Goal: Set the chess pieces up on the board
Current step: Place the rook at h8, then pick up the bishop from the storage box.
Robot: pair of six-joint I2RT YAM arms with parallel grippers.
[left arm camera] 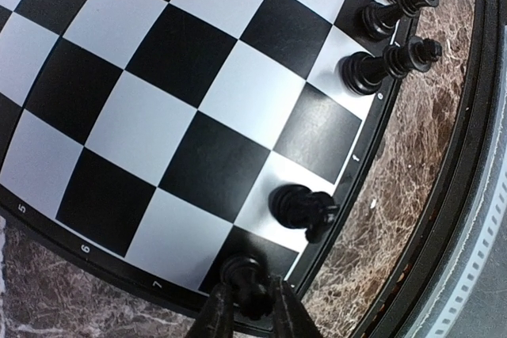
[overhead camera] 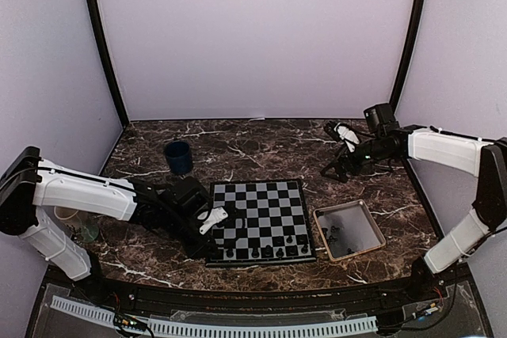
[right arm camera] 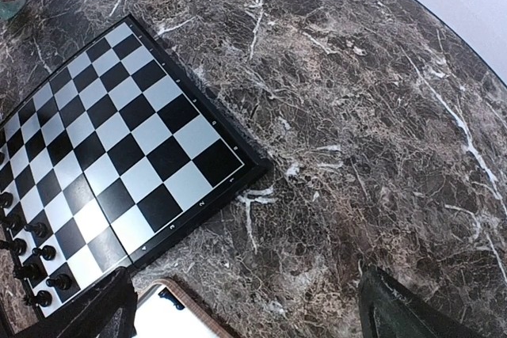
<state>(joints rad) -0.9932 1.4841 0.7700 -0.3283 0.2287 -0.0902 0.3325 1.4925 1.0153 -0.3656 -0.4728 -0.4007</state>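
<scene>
As its arm [overhead camera: 87, 191] stretches low, left gripper [left arm camera: 247, 308] pinches a piece [left arm camera: 240, 273].

Boards: one board [overhead camera: 265, 207] is lying flat.
Chess pieces: at least five chess pieces [left arm camera: 384, 65] are standing along the board's near edge.
Trays: one tan-rimmed tray [overhead camera: 337, 206] is sitting beside the board, holding a few more pieces too small for counting.
Cups: one dark blue cup [overhead camera: 179, 157] is standing behind.
</scene>
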